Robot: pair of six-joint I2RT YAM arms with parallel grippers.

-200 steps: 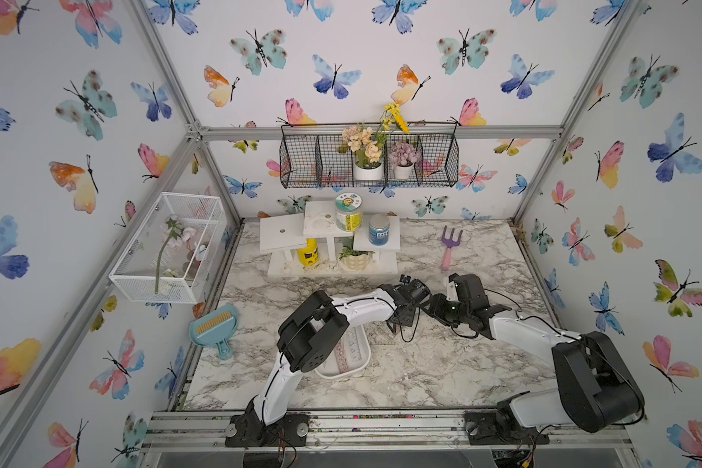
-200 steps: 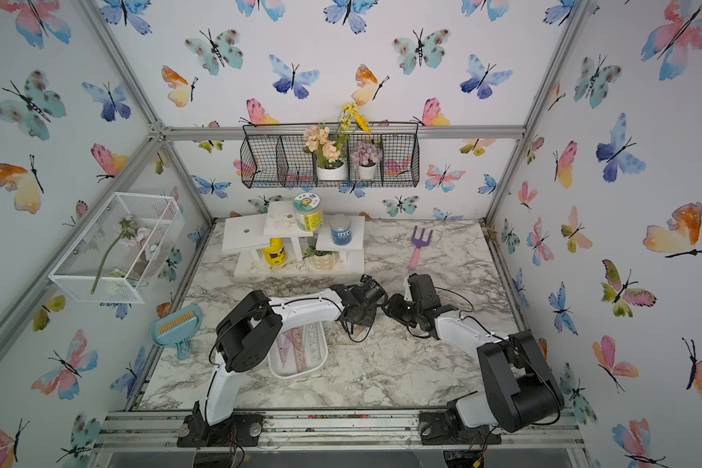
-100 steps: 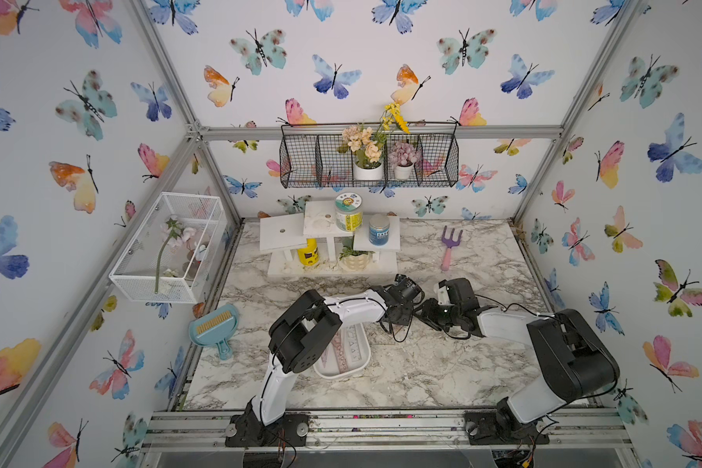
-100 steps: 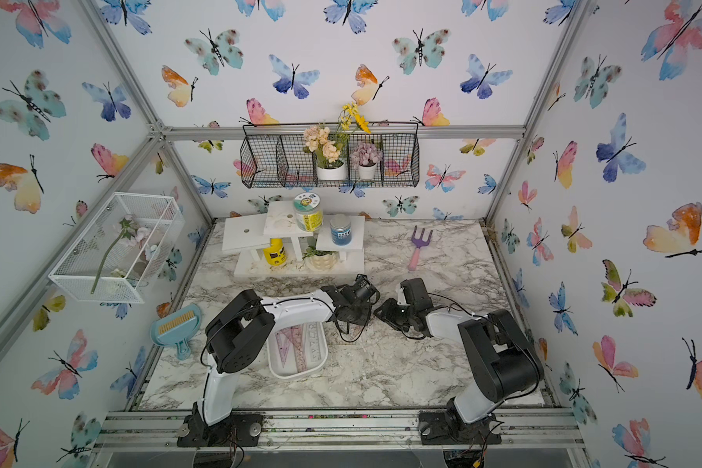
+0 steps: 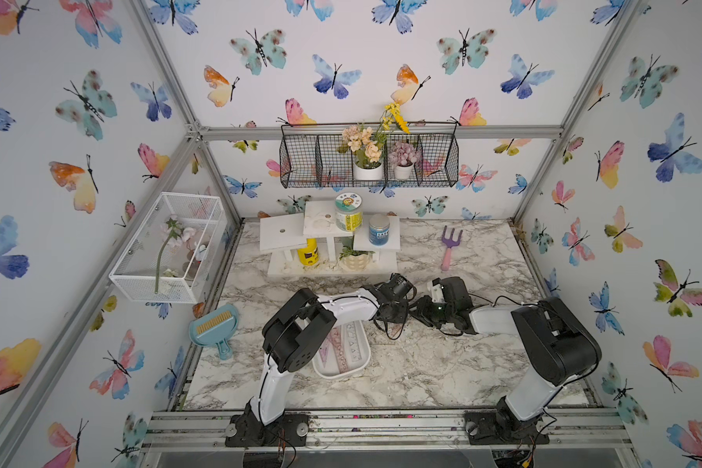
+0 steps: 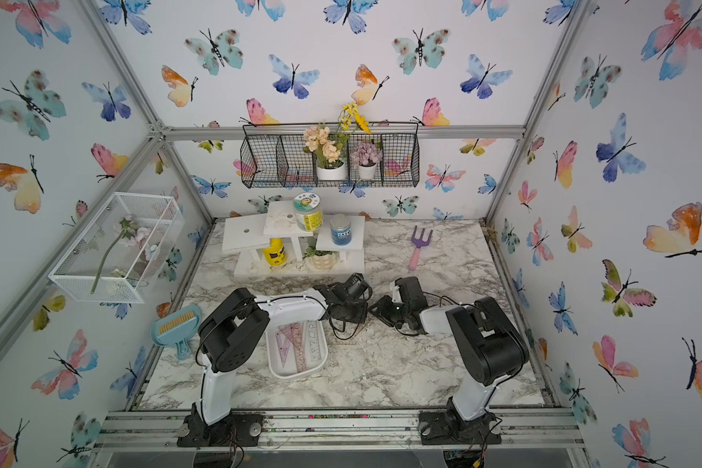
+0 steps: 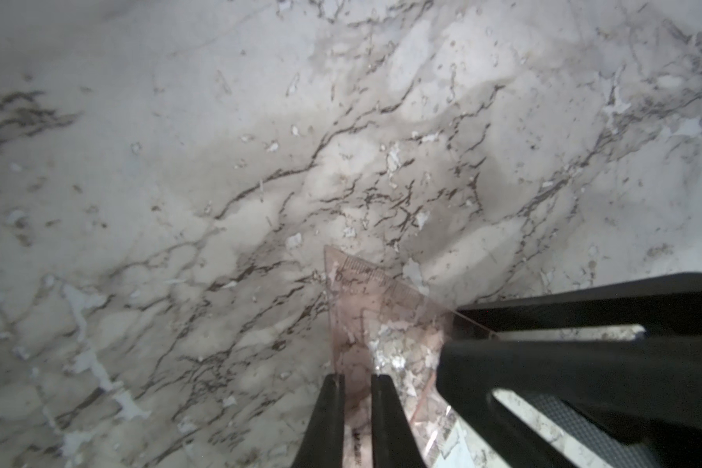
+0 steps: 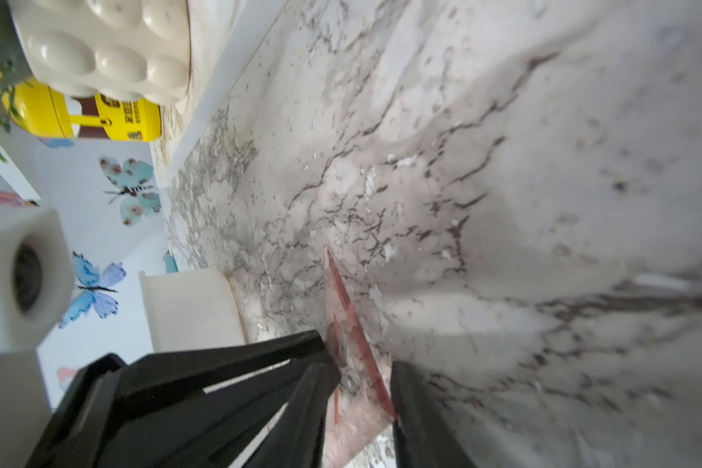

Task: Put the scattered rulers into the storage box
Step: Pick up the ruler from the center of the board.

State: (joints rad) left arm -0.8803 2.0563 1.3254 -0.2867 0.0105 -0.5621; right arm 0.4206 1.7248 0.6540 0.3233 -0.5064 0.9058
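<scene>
Nearest you, the storage box [image 5: 341, 376] sits on the tabletop [image 5: 422, 372] with several rulers [image 5: 343, 348] lying flat inside (task looks mostly done). Mid-tabletop, one set square [image 7: 365, 291] looks tipped up on edge. A sheet this thin is probably easier to pinch that way. The left end effector [image 7: 357, 379] is clamped narrow on one corner. The right end effector [image 8: 363, 366] straddles the same piece, jaws narrow, but I can't tell if it's gripping. Reads like a handover, since the box is on the left side. Far back is the garden fork [image 5: 448, 247]; leave it.
</scene>
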